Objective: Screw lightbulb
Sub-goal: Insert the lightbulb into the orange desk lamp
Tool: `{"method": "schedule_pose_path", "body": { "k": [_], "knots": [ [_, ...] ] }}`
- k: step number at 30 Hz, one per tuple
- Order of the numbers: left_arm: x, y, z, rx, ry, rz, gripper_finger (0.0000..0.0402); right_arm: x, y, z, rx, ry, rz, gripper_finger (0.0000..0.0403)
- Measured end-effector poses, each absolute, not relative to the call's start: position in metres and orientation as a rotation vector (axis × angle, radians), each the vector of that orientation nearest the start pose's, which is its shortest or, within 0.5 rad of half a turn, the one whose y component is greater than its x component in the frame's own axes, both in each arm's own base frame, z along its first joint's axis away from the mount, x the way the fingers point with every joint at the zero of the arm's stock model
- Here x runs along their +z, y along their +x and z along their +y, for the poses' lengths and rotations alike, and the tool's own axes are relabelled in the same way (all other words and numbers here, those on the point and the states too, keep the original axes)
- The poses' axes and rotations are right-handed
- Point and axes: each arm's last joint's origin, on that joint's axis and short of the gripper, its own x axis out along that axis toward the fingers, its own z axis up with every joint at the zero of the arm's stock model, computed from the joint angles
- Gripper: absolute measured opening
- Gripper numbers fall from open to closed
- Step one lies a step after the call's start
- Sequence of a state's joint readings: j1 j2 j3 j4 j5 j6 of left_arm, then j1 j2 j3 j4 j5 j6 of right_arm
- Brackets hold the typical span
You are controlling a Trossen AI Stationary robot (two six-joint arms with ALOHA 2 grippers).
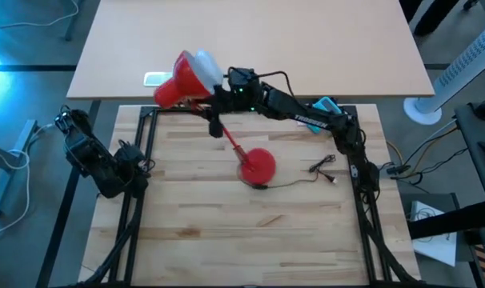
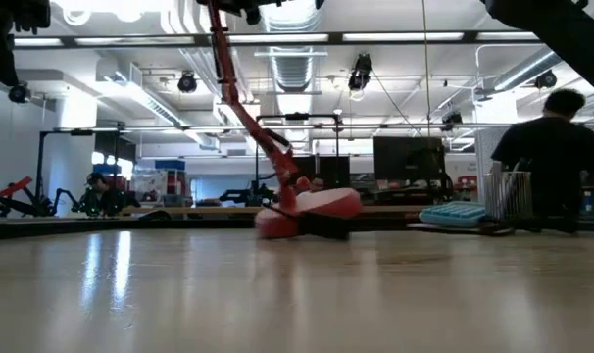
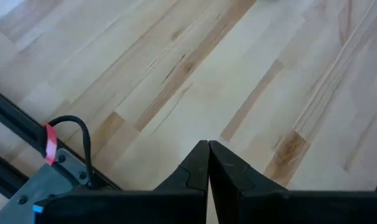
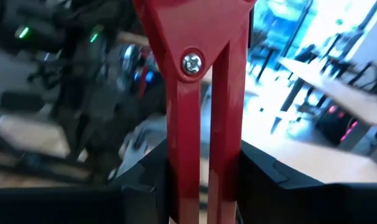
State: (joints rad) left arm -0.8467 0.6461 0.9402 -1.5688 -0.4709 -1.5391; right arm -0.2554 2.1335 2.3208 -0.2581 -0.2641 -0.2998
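Two arms: right gripper [image 4: 201, 180] is clamped on red lamp arm [image 4: 198, 112] below shade [image 1: 178, 80]. Lightbulb [image 1: 206, 68] sits in shade mouth, far table edge. Left gripper [image 3: 208, 165] fully closed, empty, parked at left.

White rounded lightbulb [image 1: 204, 66] seated in the red lamp shade [image 1: 178, 81], tilted sideways above the table's far edge

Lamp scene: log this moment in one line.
right gripper: shut on lamp arm | lamp base: on table | left gripper: shut, parked at table's left edge
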Motion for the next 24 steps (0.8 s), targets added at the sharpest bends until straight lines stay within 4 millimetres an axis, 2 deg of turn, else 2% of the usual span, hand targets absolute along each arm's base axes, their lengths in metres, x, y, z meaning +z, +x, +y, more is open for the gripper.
{"method": "schedule_pose_path", "body": {
  "k": [16,24],
  "knots": [
    [0.299,0.043,-0.028,0.463,-0.620,0.941,0.0000,0.437,0.480,-0.118,0.008,-0.238,-0.182,0.0112],
    [0.299,0.043,-0.029,0.470,-0.631,0.942,0.0000,0.428,0.482,-0.120,0.055,-0.240,-0.152,0.0097]
  ]
}}
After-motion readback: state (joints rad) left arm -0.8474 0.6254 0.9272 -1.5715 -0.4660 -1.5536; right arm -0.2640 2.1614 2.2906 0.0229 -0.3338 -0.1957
